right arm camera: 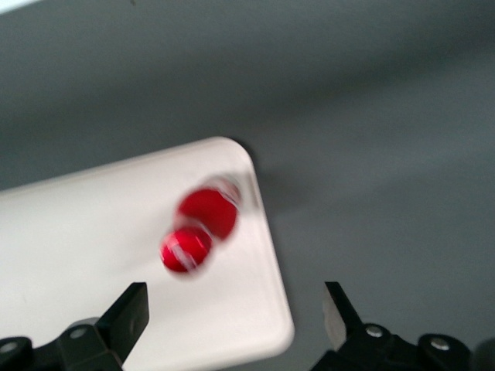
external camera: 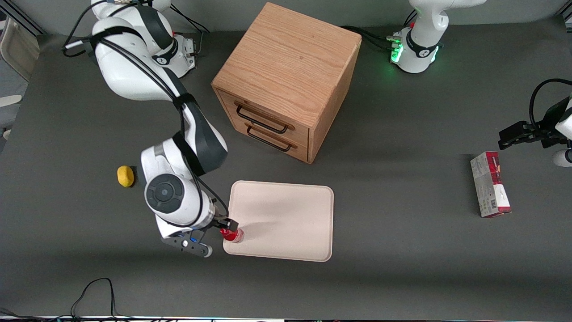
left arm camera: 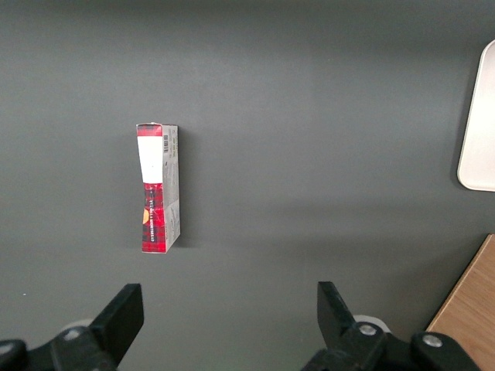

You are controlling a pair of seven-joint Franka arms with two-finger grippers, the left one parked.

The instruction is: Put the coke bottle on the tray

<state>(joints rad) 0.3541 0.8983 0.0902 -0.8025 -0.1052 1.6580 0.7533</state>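
Observation:
The coke bottle (external camera: pixel 233 234) is small and red with a red cap. It stands upright on the cream tray (external camera: pixel 286 219), in the tray's corner nearest the front camera and the working arm. In the right wrist view the bottle (right arm camera: pixel 197 228) shows from above on the tray (right arm camera: pixel 85 263). My right gripper (external camera: pixel 219 237) hovers just beside that corner. Its fingers are wide open and empty (right arm camera: pixel 236 321), and the bottle is clear of both fingers.
A wooden drawer box (external camera: pixel 286 80) with two drawers stands farther from the front camera than the tray. A yellow lemon-like lump (external camera: pixel 125 176) lies beside my arm. A red-and-grey carton (external camera: pixel 490 184) lies toward the parked arm's end; it also shows in the left wrist view (left arm camera: pixel 158 188).

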